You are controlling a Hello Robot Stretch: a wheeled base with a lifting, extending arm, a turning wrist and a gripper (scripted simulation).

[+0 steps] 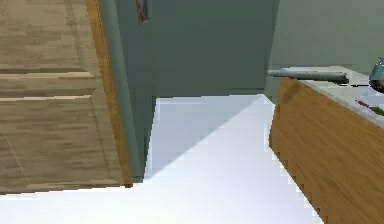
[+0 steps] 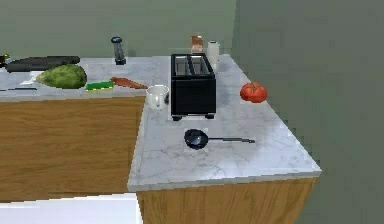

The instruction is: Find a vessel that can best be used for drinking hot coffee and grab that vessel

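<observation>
- Fingers — whether they hold anything cannot be told.
- Arm side view: a white mug (image 2: 157, 96) stands upright on the grey marble table (image 2: 230, 165), just left of the black toaster (image 2: 193, 85), near the inner corner where the table's two runs meet.
- The toaster sits about mid-table, its two slots facing up.
- A red tomato (image 2: 253, 92) lies right of the toaster, apart from it, toward the table's right edge.
- Nearer than the toaster lies a black ladle (image 2: 197, 139), its thin handle pointing right.
- Left of the mug lie a reddish-orange thing (image 2: 127, 82) and a short green thing (image 2: 100, 86); farther left is a green lettuce (image 2: 62, 76), with a long dark thing (image 2: 40, 63) behind it.
- A dark grinder (image 2: 118, 48) stands upright at the far edge, against the grey-green wall (image 2: 300, 40).
- Behind the toaster stand a brown thing (image 2: 198, 43) and a small white thing (image 2: 213, 46) — too small to name.
- Forward view: a wooden door (image 1: 50, 90) is on the left, pale floor (image 1: 210, 150) lies in the middle, and the table's wooden side (image 1: 325, 150) is on the right.
</observation>
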